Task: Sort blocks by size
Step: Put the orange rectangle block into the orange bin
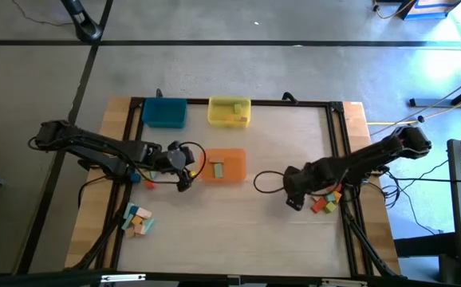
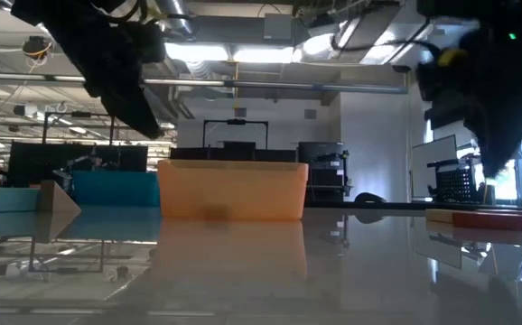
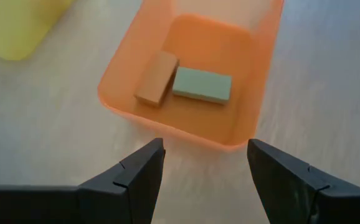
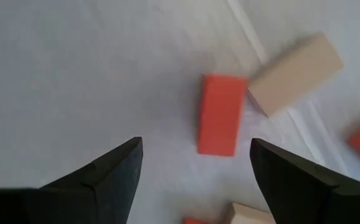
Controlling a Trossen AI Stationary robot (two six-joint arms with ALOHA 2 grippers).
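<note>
Blocks (image 1: 325, 203) in a small loose cluster near the right edge of the worktop (image 1: 238, 223), just beside the right gripper (image 1: 293, 199) in the high view; a second loose cluster (image 1: 137, 221) well apart at the near left; left gripper (image 1: 184, 178) poised just short of the orange tray (image 1: 234, 171), arm stretched low across the worktop, two blocks already inside that tray. Low view: orange tray wall (image 2: 232, 190) mid-picture, both arms hanging dark from above, flat red block (image 2: 489, 219) lying low at far right. Left wrist view: fingers (image 3: 141, 174) spread wide and empty, tray rim (image 3: 167, 124) just ahead, tan block (image 3: 157, 86) and green block (image 3: 202, 85) touching at one corner inside. Right wrist view: fingers (image 4: 121, 168) wide apart, nothing between; red block (image 4: 220, 114) ahead and off toward one finger, long axis running roughly away from the gripper, corner touching a natural block (image 4: 295, 73). Likely next pick: right arm nearer, needing a shift sideways to centre over the red block.
</note>
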